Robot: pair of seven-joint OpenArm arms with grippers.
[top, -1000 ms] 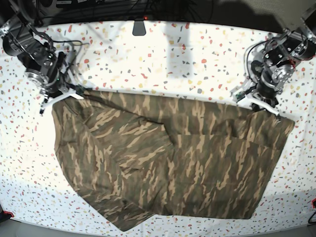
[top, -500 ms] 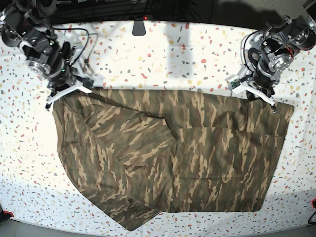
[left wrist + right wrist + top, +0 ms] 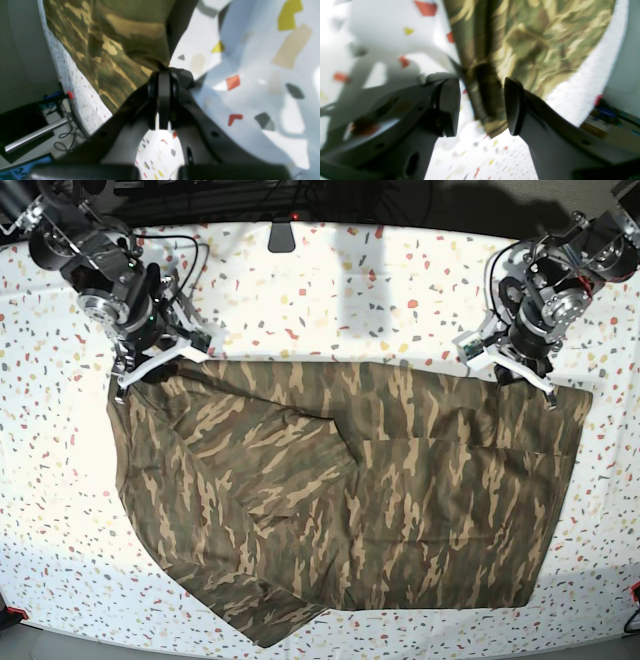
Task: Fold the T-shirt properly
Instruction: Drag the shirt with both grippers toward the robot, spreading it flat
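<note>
The camouflage T-shirt point(image 3: 340, 500) lies on the speckled table point(image 3: 350, 300), with several folds and creases, some running diagonally across its left part. On the right of the base view, my left gripper point(image 3: 512, 372) is at the shirt's far right corner. The left wrist view shows this gripper point(image 3: 163, 72) shut on the edge of the T-shirt point(image 3: 112, 37). My right gripper point(image 3: 160, 368) is at the far left corner. In the right wrist view it point(image 3: 480, 83) stands open, and the hem of the T-shirt point(image 3: 532, 37) lies loose between the jaws.
A black mount point(image 3: 281, 235) and cables sit at the table's far edge. White speckled tabletop runs behind the shirt and along both sides. The shirt's near hem lies close to the front edge. A small red item point(image 3: 634, 590) shows at the right border.
Both grippers have pulled the shirt's far edge toward the back of the table, drawing it straighter. The right gripper has opened and let go of its corner, while the left stays shut.
</note>
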